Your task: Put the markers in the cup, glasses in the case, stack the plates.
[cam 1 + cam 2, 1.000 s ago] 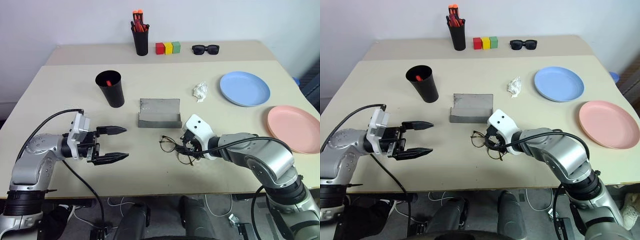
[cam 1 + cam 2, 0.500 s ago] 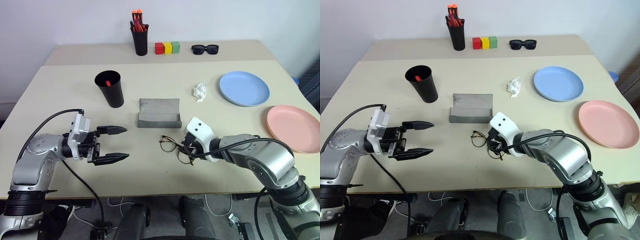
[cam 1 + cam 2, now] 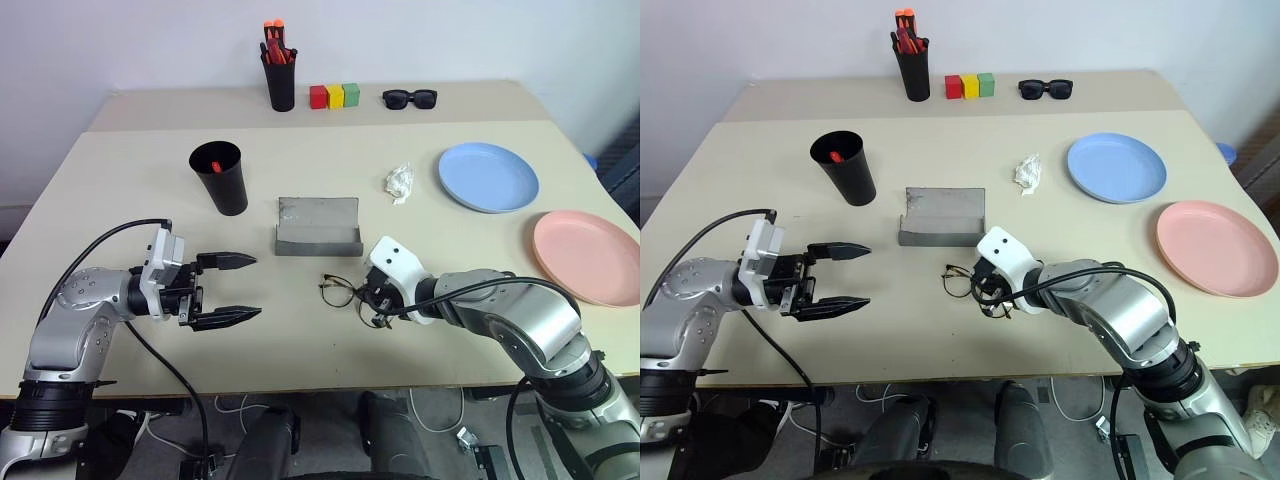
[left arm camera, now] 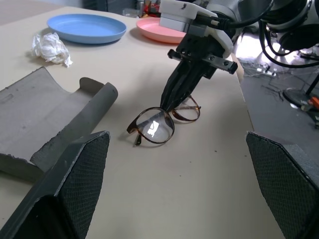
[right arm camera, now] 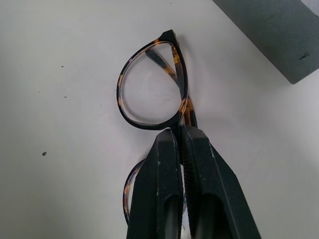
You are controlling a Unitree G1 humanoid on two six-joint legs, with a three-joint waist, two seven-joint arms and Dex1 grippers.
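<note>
Two black fingers of our right gripper (image 5: 180, 137) are pinched together on the bridge of the glasses (image 3: 345, 293), which lie on the counter (image 3: 120, 190) just in front of the open grey case (image 3: 318, 227). Our left gripper (image 3: 243, 289) hovers with its fingers spread wide and nothing between them, well to the left of the case. The black cup (image 3: 220, 177), with a red marker (image 3: 215, 164) inside, stands behind and left of the case. To the right of the case lie a crumpled white wad (image 3: 400, 182), then the blue plate (image 3: 489, 177), and the pink plate (image 3: 588, 256) nearer the counter's edge, apart.
</note>
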